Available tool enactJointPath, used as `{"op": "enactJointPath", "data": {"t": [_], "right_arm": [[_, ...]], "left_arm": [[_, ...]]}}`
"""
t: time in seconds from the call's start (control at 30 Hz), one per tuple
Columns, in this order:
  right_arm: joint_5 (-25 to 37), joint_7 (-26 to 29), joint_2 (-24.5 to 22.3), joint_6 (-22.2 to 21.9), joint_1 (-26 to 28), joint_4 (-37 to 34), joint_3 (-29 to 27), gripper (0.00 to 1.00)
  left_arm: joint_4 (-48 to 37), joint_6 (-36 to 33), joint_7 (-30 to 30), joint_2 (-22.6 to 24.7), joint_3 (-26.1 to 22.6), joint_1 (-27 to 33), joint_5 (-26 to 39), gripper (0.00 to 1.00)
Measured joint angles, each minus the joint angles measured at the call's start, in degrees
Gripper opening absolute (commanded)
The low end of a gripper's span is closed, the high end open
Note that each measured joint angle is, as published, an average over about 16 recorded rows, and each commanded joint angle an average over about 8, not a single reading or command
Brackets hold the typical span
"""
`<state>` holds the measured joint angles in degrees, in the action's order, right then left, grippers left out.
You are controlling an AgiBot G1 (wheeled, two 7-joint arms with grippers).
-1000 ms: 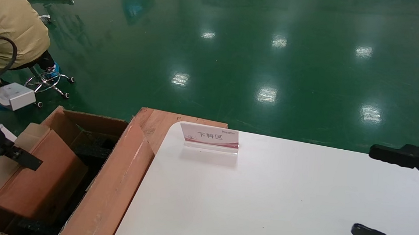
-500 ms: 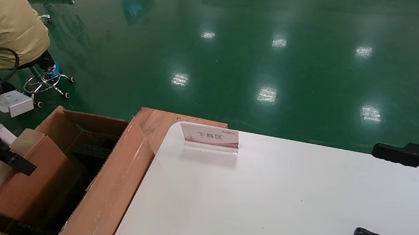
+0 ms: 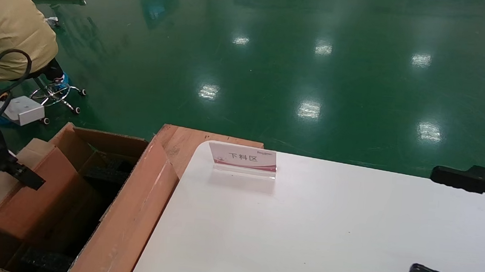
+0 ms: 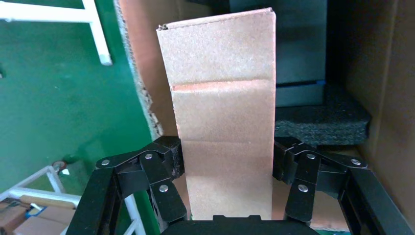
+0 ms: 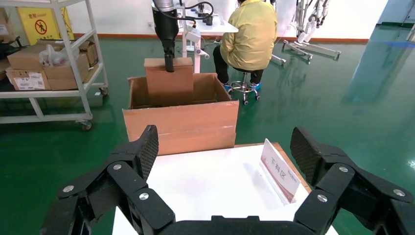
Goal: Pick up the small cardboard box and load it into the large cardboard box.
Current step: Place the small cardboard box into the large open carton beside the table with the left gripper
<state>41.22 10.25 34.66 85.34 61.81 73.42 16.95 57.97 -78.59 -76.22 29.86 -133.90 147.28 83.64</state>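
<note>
My left gripper (image 3: 22, 175) is shut on the small cardboard box (image 3: 33, 198), a slim reddish-brown carton with pale tan sides. It holds the carton on edge, tilted, partly down inside the large cardboard box (image 3: 134, 214) at the left of the table. Black foam (image 3: 107, 173) shows inside beside it. In the left wrist view the fingers (image 4: 169, 156) press both faces of the carton (image 4: 222, 98), with foam (image 4: 323, 122) beyond. My right gripper (image 3: 424, 221) is open and empty over the table's right edge. Its wrist view shows the carton (image 5: 169, 83) standing in the large box (image 5: 181, 122).
A white table (image 3: 304, 234) carries a small red-and-white sign (image 3: 243, 157). A wooden board (image 3: 182, 142) lies behind the table corner. A person in yellow (image 3: 7, 21) sits on a wheeled stool (image 3: 53, 93) at far left. A shelf cart (image 5: 49, 58) stands beyond.
My left gripper and the small box have shifted a little left, and slightly down, inside the large box. The right gripper has barely moved.
</note>
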Motion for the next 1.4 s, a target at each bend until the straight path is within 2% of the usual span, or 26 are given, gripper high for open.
{"op": "enactJointPath", "data": {"t": [1.4], "right_arm": [[-0.1, -0.1, -0.1, -0.1, 0.0, 0.0, 0.1, 1.00]], "left_arm": [[-33.5, 5.4, 19.7, 10.5, 2.8, -18.3, -8.5, 0.00]]}}
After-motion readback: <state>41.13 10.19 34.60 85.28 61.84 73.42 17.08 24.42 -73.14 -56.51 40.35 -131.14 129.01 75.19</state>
